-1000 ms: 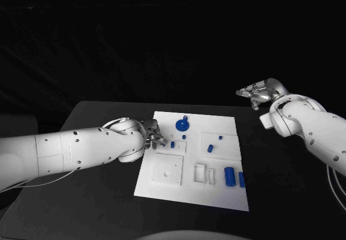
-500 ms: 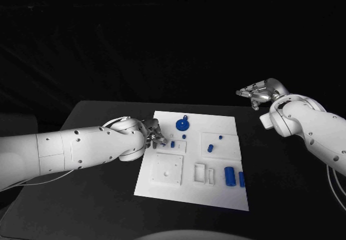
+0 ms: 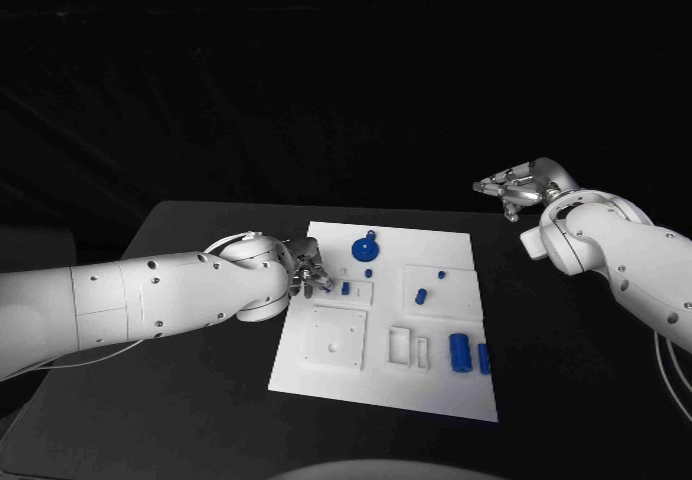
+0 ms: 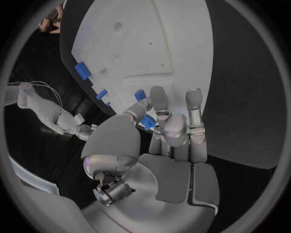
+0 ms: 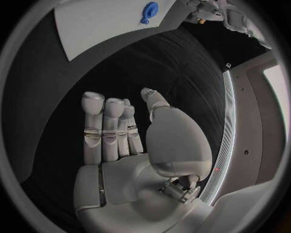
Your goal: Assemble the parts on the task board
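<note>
1. Your board sits mid-table, long side running near to far.
2. Left hand is at the board's left edge, about halfway up, over the small recess there.
3. In the left wrist view, the left hand's fingertips are drawn together and close on a small blue part, thumb against it. Call it held. In the head view the same part shows at the fingertips, at the recess.
4. Right hand is up off the table, beyond the board's far right corner, well apart from every part.
5. The right wrist view shows that hand with fingers straight and side by side, thumb standing away from them, nothing in it.
6. Round blue part with a stub lies on the far part of the board, left of centre. You can see it in the right wrist view too.
7. Small blue dot sits just nearer than the round part.
8. Short blue peg lies in the square recess on the right half of the board.
9. Blue cylinder lies at the near right; a thinner blue piece is just beside it at the right edge. I can't tell if they touch.
10. Near left has a square white plate with a hole. Right of it are two narrow white slots.
</note>
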`<act>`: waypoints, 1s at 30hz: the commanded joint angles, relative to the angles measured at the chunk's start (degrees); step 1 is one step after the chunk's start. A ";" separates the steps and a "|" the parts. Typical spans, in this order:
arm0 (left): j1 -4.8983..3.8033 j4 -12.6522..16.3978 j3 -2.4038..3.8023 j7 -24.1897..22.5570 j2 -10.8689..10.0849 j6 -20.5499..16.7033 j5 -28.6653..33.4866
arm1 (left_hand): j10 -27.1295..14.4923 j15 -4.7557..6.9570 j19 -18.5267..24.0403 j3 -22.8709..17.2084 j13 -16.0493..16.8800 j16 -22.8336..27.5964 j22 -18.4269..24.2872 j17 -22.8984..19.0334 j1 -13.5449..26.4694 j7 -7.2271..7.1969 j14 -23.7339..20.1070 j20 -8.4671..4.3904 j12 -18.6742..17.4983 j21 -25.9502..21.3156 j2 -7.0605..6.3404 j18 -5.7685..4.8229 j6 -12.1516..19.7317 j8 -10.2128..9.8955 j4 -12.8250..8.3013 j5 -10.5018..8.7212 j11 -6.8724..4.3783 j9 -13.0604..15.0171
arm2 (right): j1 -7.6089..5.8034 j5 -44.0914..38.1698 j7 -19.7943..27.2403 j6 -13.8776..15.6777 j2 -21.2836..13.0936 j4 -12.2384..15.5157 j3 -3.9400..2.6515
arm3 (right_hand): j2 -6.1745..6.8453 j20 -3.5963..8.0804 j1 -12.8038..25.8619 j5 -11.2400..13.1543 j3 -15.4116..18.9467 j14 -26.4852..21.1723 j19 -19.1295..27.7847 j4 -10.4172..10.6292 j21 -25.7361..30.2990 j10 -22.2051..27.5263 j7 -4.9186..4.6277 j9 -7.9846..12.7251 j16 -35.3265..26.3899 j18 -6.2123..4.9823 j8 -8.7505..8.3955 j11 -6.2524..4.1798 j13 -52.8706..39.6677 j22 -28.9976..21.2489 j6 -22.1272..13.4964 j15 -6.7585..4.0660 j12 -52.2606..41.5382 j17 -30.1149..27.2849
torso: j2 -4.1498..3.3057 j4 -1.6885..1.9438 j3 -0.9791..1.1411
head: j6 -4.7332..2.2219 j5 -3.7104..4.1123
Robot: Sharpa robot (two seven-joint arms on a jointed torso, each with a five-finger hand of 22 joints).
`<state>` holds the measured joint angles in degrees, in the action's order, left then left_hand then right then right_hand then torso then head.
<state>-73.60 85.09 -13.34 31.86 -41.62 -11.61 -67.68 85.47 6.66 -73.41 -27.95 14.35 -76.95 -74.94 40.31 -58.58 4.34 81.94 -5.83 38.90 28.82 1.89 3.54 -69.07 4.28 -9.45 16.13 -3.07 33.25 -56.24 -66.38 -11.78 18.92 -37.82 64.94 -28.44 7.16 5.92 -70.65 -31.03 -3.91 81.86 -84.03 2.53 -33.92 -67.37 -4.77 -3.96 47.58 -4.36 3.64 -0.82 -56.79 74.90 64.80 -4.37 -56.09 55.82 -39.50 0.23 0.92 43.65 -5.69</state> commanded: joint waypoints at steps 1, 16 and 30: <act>0.66 -0.11 -0.57 1.58 -0.17 3.92 -0.52 | 1.34 0.28 0.02 -0.41 0.09 -0.21 -0.99 -0.01 -0.24 -6.13 0.00 0.18 0.17 0.26 0.58 0.55 -10.24 -0.23 -0.85 0.35 -1.73 -0.10 | 0.05 -0.11 0.33 -0.76 -0.03 0.04 0.00 | 0.13 -0.36 0.53 -0.27 -0.23 -0.10 -2.21 0.18 -0.04 0.18 0.14 0.07 -0.19 -1.04 -0.05 -0.01 -0.08 3.94 -0.14 -0.13 0.08 0.05 | 0.00 0.01 0.00 | 0.05 -0.03; 0.66 -0.15 -0.56 1.83 -0.20 5.30 -0.73 | 1.34 0.31 0.04 -0.41 0.17 -0.21 -0.98 -0.03 -0.12 -6.13 -0.03 0.23 0.16 0.28 0.72 0.65 -10.25 -0.24 -1.02 0.21 -1.74 -0.14 | 0.08 -0.11 0.34 -0.78 0.01 0.00 0.00 | 0.13 -0.36 0.53 -0.27 -0.23 -0.10 -2.21 0.18 -0.04 0.18 0.14 0.07 -0.19 -1.04 -0.05 -0.01 -0.08 3.94 -0.14 -0.13 0.08 0.05 | 0.02 0.02 0.01 | 0.15 -0.09; 0.66 0.06 -0.57 2.03 0.12 8.40 -0.42 | 1.34 0.24 0.28 0.29 0.35 0.05 -0.96 -0.24 -0.49 -6.09 -0.06 0.34 -0.06 0.07 0.58 0.63 -10.23 -0.27 -0.84 -0.79 -1.63 -0.57 | 0.13 -0.10 0.43 -0.85 0.04 -0.05 0.00 | 0.09 -0.36 0.61 -0.33 -0.23 -0.13 -2.20 0.27 -0.05 0.16 0.15 0.07 -0.26 -1.03 -0.05 -0.01 -0.11 3.94 -0.12 -0.13 0.06 0.01 | -0.02 -0.04 0.04 | 0.28 -0.02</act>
<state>-73.91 85.16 -13.12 32.14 -41.63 -8.53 -68.90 85.47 6.63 -73.20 -27.56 14.65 -76.95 -74.92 40.07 -58.59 4.34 81.95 -5.62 38.88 28.82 1.89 3.54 -69.07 4.29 -9.85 15.52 -3.07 33.20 -56.16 -66.38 -11.77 18.85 -37.80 64.86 -28.44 7.16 5.92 -70.65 -31.03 -3.91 81.86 -84.03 2.52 -33.92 -67.37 -4.77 -3.96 47.58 -4.37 3.64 -0.82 -56.84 74.90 64.80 -4.37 -56.09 55.82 -39.50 0.19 0.94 43.90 -5.75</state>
